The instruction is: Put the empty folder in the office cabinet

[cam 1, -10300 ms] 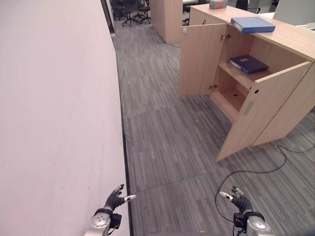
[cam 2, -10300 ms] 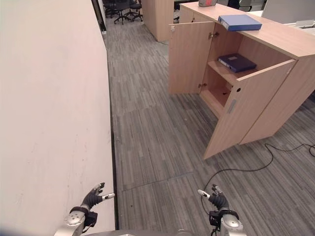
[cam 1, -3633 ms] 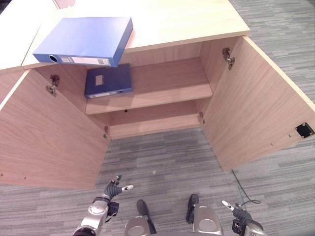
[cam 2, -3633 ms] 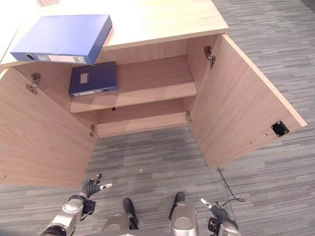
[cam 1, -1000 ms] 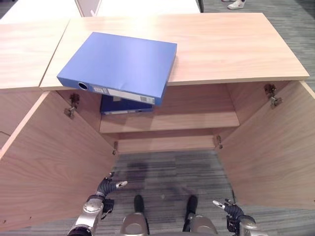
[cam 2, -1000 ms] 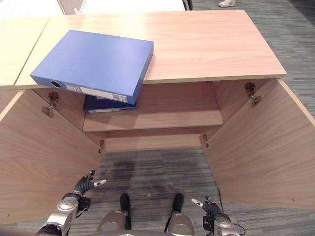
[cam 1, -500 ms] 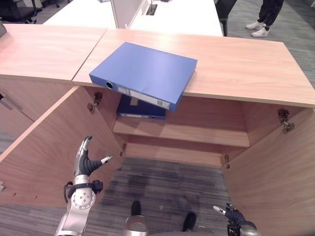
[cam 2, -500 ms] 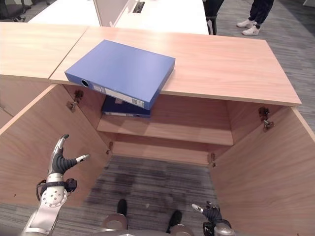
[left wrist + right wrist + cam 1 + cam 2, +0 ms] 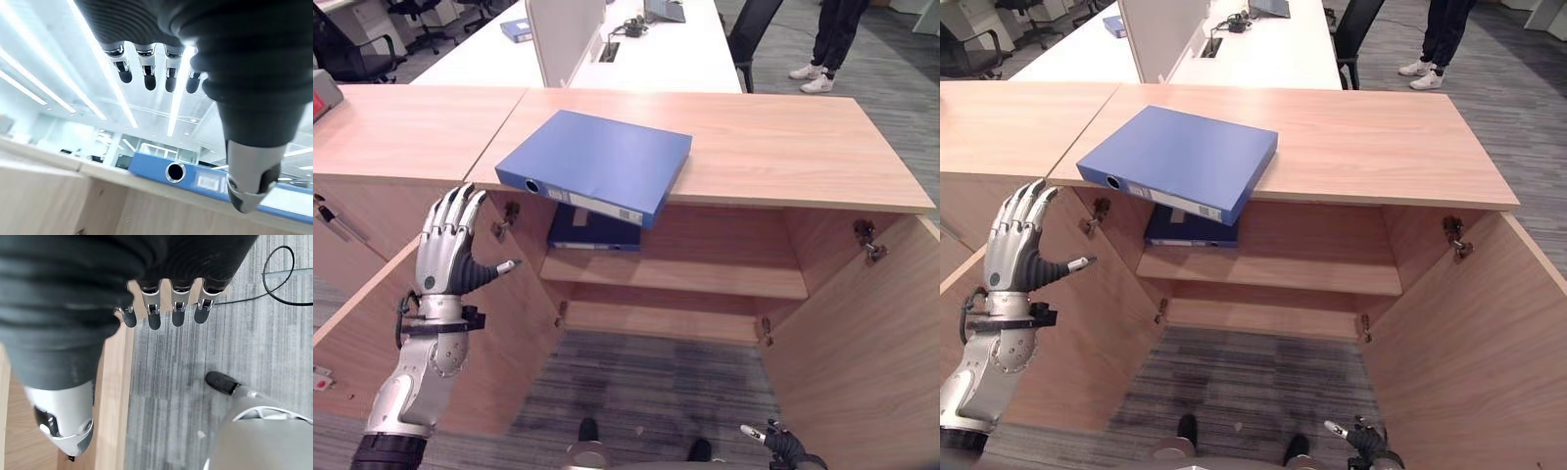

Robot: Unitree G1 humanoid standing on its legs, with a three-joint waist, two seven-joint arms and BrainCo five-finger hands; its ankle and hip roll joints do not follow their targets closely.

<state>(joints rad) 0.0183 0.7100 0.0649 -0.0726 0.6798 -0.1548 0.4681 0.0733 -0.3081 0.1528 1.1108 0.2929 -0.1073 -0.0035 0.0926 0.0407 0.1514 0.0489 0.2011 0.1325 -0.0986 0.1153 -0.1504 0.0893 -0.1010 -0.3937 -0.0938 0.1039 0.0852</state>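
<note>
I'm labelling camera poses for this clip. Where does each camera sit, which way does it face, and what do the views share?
Left eye view: head camera, looking down at the open cabinet; raised left hand, low right hand.
Right eye view: same scene, slightly offset; blue folder on the cabinet top.
Left wrist view: looks along the left hand's fingers up at the folder's spine and ceiling lights.
Right wrist view: looks along the right hand's fingers down at the carpet.
Shared: the blue folder, in both eye views and the left wrist view.

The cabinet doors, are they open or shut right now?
Open. Both doors of the cabinet swing out wide, so the shelf inside shows, with a dark blue folder lying on it.
</note>
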